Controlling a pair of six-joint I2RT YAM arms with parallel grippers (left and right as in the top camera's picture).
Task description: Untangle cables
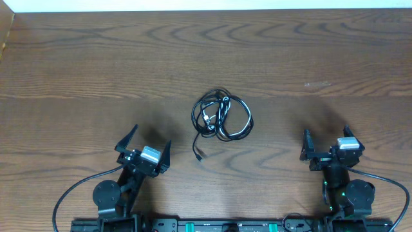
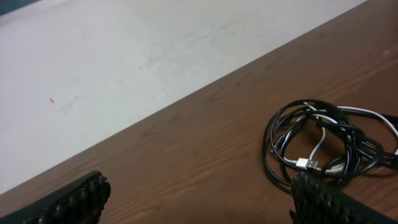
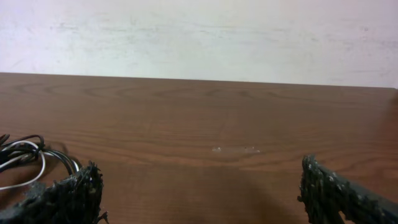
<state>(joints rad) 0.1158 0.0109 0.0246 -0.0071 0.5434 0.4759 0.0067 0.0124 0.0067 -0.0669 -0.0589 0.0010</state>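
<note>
The cables (image 1: pixel 222 116) lie as one tangled coil of thin black and white cords at the middle of the wooden table. A loose black end with a small plug (image 1: pixel 199 154) trails toward the front. My left gripper (image 1: pixel 148 138) stands open to the front left of the coil, touching nothing. In the left wrist view the cables (image 2: pixel 323 146) lie just beyond the right fingertip (image 2: pixel 323 202), with a white plug among the loops. My right gripper (image 1: pixel 327 134) is open to the front right, well apart from the coil. The right wrist view catches only the cables' edge (image 3: pixel 25 155) at far left.
Both arm bases sit at the table's front edge, with a thick black arm cable (image 1: pixel 71 193) looping at the front left. A faint pale scuff (image 1: pixel 317 84) marks the wood at the back right. A white wall (image 3: pixel 199 31) rises behind the table's far edge.
</note>
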